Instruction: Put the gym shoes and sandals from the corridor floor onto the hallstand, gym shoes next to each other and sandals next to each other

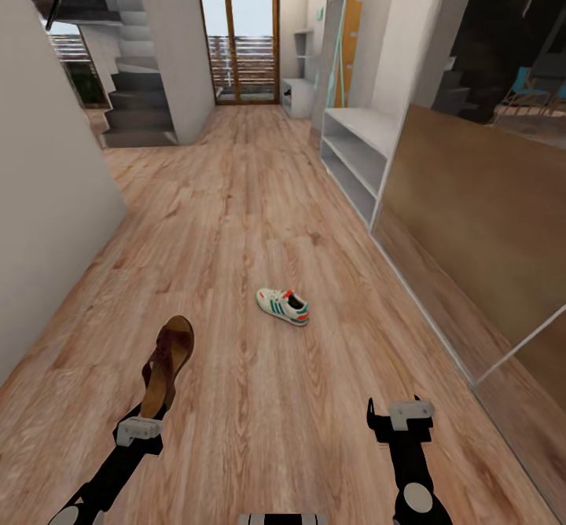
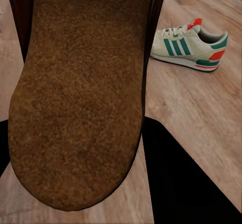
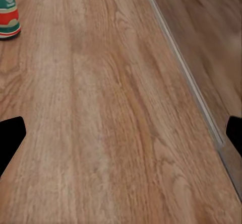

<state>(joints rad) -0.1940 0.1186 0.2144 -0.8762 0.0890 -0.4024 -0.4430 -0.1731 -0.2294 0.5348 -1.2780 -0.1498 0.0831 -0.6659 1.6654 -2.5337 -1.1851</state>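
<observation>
Left gripper (image 1: 149,415) is clamped on a brown sandal (image 1: 167,364), held above the corridor floor (image 1: 259,399) with its toe toward twelve o'clock. Right gripper (image 1: 401,423) hangs empty, fingers spread apart. One gym shoe (image 1: 283,306) lies on the planks at about one o'clock from the sandal, well apart. Carrying looks to be the step in hand; next calls for travelling toward the hallstand (image 1: 358,156), off at one o'clock.
</observation>
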